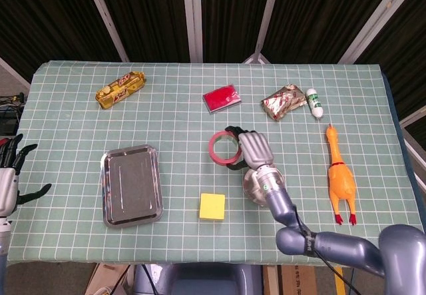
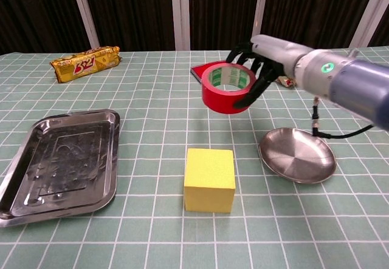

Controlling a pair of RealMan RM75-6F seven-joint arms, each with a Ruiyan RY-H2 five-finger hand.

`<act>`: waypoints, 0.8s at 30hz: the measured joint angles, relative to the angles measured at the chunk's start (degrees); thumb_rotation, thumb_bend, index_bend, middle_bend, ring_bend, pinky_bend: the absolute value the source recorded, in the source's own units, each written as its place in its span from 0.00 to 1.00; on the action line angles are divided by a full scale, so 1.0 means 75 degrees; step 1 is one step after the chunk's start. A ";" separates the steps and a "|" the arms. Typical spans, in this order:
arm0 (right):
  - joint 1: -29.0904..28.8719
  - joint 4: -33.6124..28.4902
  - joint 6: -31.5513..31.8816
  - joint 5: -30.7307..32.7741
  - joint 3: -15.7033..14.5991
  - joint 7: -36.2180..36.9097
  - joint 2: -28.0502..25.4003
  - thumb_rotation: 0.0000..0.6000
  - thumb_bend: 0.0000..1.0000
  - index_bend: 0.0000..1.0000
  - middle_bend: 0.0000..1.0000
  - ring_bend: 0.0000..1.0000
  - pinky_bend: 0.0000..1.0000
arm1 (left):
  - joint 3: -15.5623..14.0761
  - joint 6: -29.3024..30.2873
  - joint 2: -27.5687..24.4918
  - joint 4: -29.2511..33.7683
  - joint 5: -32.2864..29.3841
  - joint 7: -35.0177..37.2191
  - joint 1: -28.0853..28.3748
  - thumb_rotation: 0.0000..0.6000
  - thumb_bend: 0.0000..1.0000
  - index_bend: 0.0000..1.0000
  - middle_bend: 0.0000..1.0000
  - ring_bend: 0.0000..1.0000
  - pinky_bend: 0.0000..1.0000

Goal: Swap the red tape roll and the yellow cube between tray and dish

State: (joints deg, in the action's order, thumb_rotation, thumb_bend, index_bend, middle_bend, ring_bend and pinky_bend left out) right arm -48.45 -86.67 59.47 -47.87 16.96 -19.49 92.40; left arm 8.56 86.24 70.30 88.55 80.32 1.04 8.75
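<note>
Red, glossy tape roll with a green-printed inner core (image 2: 227, 87) hung in the air, lifted clear of the green checked tablecloth (image 2: 146, 232), gripped by the right hand (image 2: 258, 59): fingers (image 2: 243, 55) curled over its far rim and down the right side of its wall, ring roughly level with the opening upward. From the chest view it sat up and left of the round shiny metal dish (image 2: 297, 155), not yet above it. Judged light, stiff, with a slick outer wrap that could slide under a loose hold; the ring shape suited a grip across the wall or through the hole, as was being done. Yellow foam-looking cube (image 2: 210, 178) rested on the cloth between the rectangular steel tray (image 2: 18, 160) and the dish, in neither, well below and apart from the hand; probably light, slightly squashy, with matte faces, easiest taken by two opposite sides. Both tray and dish held nothing. Left hand (image 1: 8, 175) showed only at the head view's left edge, well apart from everything, fingers spread and carrying nothing.
</note>
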 measured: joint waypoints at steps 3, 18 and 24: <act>0.0395 -0.0766 0.0071 -0.0171 -0.0232 0.0040 -0.0781 1.00 0.12 0.36 0.39 0.59 0.37 | -0.0042 0.0006 0.0012 0.0032 0.0071 -0.0034 0.0002 1.00 0.04 0.20 0.00 0.00 0.02; 0.1943 -0.1473 0.0533 -0.2154 -0.1565 0.1210 -0.1875 1.00 0.12 0.36 0.39 0.59 0.36 | -0.0153 0.0219 -0.0032 0.0167 0.0327 -0.0029 -0.0097 1.00 0.04 0.20 0.00 0.00 0.02; 0.2077 -0.0944 0.0374 -0.2230 -0.1659 0.1421 -0.1574 1.00 0.12 0.36 0.39 0.53 0.33 | -0.0161 0.0213 -0.0047 0.0190 0.0330 -0.0052 -0.0107 1.00 0.04 0.20 0.00 0.00 0.02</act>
State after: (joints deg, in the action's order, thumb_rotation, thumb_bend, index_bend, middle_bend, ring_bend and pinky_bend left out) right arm -32.88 -93.75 62.28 -64.60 4.52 -8.84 80.60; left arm 7.35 87.83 69.94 89.98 82.79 0.65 7.95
